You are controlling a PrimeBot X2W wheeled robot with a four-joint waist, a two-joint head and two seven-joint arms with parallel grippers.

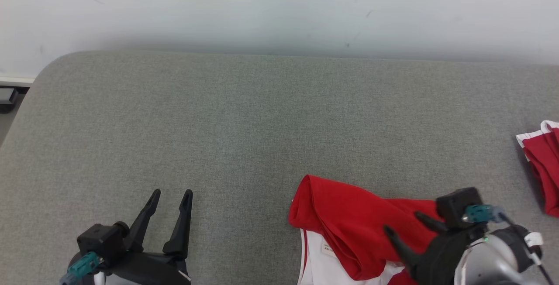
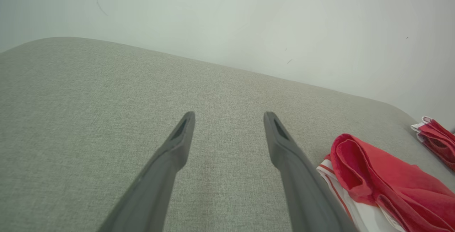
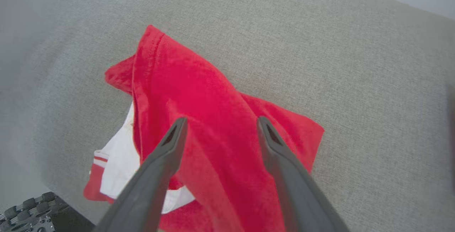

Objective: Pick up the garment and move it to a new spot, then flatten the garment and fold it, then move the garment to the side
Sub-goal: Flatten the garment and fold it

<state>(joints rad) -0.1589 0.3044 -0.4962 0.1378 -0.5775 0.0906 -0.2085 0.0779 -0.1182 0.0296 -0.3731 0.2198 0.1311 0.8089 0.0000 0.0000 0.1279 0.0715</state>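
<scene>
The garment (image 1: 349, 224) is a crumpled red piece with white panels and red stripes, lying near the front edge of the grey surface, right of centre. It also appears in the left wrist view (image 2: 384, 178) and the right wrist view (image 3: 213, 125). My right gripper (image 1: 404, 226) hovers open above the garment's right part, fingers pointing left; in its own view the gripper (image 3: 220, 125) has red cloth showing between the tips, gripping nothing. My left gripper (image 1: 172, 197) stands open over bare surface to the garment's left, empty (image 2: 229, 118).
A grey fabric-covered table (image 1: 244, 115) spans the view, with a pale wall behind. A second red and white cloth (image 1: 543, 167) lies at the right edge, also seen in the left wrist view (image 2: 435, 139). The table's left corner is rounded.
</scene>
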